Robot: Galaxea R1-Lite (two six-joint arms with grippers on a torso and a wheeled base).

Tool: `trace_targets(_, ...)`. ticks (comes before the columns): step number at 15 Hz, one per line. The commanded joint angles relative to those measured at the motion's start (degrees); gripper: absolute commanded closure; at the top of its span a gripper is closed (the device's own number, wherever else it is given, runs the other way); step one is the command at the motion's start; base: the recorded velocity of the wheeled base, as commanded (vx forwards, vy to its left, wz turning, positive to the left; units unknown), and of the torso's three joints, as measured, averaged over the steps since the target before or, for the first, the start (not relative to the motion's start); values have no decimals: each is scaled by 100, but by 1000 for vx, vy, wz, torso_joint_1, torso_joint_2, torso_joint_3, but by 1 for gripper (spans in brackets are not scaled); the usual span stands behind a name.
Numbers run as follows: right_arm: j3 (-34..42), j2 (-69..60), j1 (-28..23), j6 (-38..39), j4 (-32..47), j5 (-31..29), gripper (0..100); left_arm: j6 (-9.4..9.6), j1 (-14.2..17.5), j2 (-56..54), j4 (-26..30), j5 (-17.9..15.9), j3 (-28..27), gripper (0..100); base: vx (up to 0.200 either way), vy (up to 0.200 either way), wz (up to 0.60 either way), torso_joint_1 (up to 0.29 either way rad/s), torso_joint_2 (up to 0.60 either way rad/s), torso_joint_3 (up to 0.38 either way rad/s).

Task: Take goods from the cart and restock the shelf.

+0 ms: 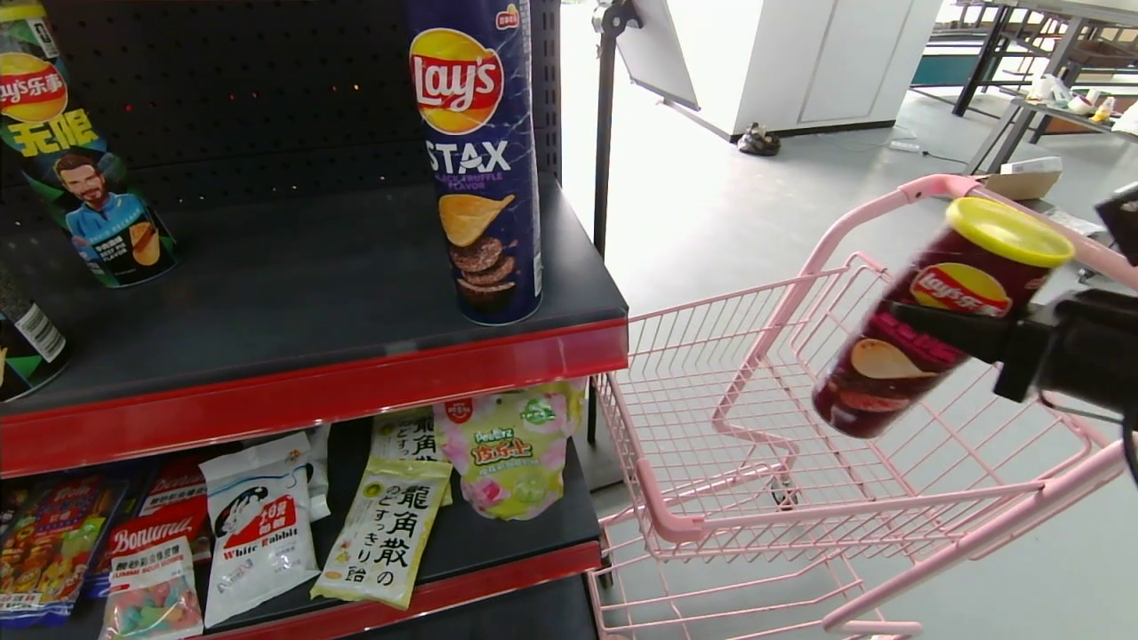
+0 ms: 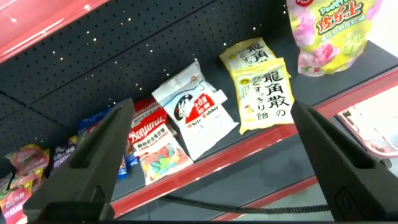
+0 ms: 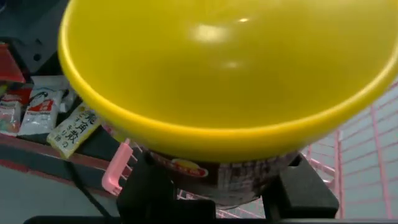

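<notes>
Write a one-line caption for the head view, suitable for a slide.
Right gripper holds a tilted, yellow-lidded chip can over the pink cart, beside the shelf where a tall blue can stands.

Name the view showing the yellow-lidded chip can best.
Head view: the whole can, tilted in the right end effector. The right wrist view gives mainly its lid; the left wrist view faces shelf bags.
</notes>
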Motion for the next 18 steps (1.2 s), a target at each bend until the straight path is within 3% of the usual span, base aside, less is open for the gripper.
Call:
trace_targets(1,482,-2078,-504,-311,1242,-1007,100,-41,1,41,1,1,-31,0,0,0,0,0,0,0)
trace_targets(4,368,-2895,-662,-469,2622,-1183,100,-181,-17,84,10,-8,-145,0,0,0,0,0,0,0)
trace_targets(5,430,-3291,-688,-469,3229,-1464,100,-331,-17,251,1,-8,-251,0,0,0,0,0,0,0)
trace_targets(7,438,-3633,-706,-469,3703,-1745,100,-480,-8,418,-7,-8,-444,0,0,0,0,0,0,0)
trace_targets(9,430,-3660,-723,-540,3712,-1807,100,-568,-17,383,-7,-8,-470,0,0,0,0,0,0,0)
trace_targets(14,430,-3660,-723,-759,3712,-2000,100,-568,-26,366,1,-52,-462,0,0,0,0,0,0,0)
trace_targets(18,421,-3598,-715,-759,3694,-2009,100,-551,-17,462,10,-148,-488,0,0,0,0,95,-348,-250)
